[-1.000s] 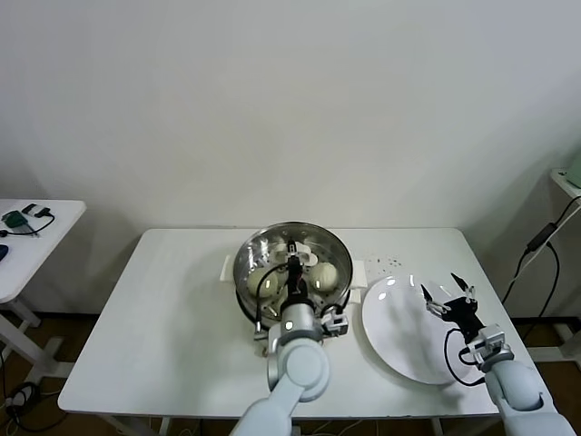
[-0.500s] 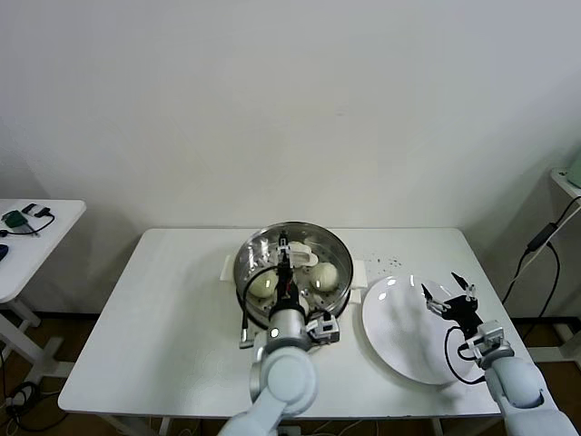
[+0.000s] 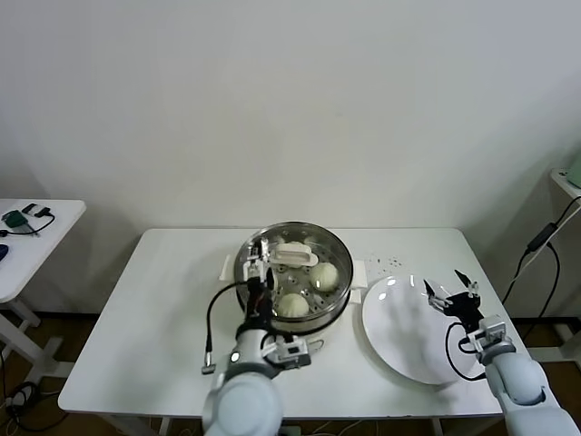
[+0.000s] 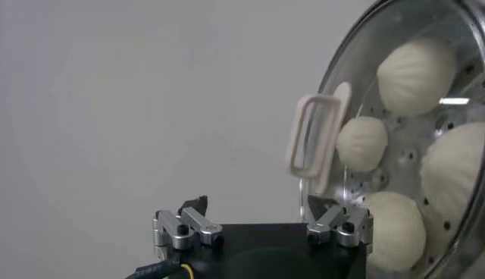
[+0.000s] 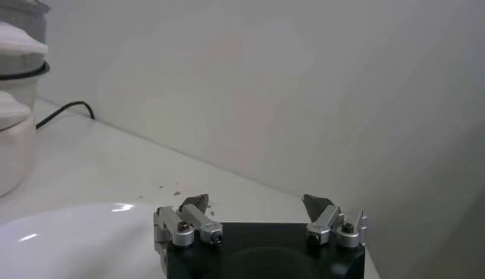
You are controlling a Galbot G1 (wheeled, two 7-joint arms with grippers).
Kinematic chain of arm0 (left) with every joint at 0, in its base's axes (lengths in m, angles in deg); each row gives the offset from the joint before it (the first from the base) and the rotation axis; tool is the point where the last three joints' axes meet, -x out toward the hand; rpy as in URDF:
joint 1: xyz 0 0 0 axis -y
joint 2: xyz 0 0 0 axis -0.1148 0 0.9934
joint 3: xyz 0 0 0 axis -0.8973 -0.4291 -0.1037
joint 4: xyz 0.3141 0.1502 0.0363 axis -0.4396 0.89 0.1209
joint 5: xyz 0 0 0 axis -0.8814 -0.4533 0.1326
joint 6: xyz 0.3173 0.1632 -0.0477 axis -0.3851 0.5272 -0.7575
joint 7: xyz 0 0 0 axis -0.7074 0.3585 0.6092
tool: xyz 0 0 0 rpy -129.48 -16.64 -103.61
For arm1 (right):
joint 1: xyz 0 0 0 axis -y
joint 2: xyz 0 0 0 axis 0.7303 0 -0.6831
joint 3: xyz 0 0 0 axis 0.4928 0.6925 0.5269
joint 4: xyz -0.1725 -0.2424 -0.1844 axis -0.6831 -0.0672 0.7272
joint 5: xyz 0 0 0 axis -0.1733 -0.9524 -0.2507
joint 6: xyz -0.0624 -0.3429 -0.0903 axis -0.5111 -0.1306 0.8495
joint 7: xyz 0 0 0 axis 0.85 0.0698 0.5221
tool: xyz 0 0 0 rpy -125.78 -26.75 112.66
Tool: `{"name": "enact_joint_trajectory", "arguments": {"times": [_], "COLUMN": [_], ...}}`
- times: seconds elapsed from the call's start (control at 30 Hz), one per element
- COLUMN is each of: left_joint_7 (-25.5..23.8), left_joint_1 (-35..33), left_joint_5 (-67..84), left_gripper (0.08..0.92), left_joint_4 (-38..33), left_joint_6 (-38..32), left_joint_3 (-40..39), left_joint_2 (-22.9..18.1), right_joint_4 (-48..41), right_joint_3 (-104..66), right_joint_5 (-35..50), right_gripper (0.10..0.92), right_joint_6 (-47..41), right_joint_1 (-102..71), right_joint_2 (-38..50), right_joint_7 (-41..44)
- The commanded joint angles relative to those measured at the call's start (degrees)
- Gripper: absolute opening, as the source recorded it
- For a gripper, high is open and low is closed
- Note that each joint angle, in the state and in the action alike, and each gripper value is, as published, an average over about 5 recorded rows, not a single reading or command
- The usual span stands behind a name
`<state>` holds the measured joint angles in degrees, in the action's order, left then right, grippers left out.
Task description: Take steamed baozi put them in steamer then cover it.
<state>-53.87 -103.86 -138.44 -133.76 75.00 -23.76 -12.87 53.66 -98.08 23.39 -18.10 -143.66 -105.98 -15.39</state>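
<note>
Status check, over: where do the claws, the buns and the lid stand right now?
Left claw open at steamer front-left rim, empty. Right claw open over white plate, idle. Baozi inside, lid on. Nothing in the way.

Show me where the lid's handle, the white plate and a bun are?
cover handle (image 3: 295, 255), head view, middle of the cream grip.
white plate (image 3: 404, 341), head view, bare centre.
steamed baozi (image 3: 292, 305), head view, top of the nearest bun.

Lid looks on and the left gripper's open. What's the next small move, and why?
Probably draw the left gripper up and clear. The lid sits on the steamer over the buns, and the open jaws hold nothing. The right gripper hovers open over the plate.
</note>
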Motion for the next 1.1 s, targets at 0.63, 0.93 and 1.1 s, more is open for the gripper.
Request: {"name": "enact_joint_trajectory", "arguments": {"times": [0.63,0.93,1.1], "left_joint_7": [23.5,22.3,21.4], "left_joint_1": [-22.5,-23.5,-23.9], "left_joint_5": [88.6,88.0,87.4], "left_gripper": [0.823,0.823,0.823], "left_joint_4": [10.6,11.0,10.4], "left_joint_6": [-50.3,-50.7,-50.4], "left_joint_3": [46.9,45.7,45.8], "left_joint_2": [-4.3,-4.1,-4.2], "right_joint_4": [7.0,6.7,6.4], "right_joint_3": [-2.0,-2.8,-2.8], "right_joint_5": [4.6,5.5,5.4], "right_gripper": [0.823,0.823,0.823], "right_joint_6": [1.3,2.2,2.6], "right_joint_1": [-6.0,-6.5,-6.4], "right_joint_2": [-1.5,-1.6,-2.0], "right_joint_7": [1.0,1.1,1.1]}}
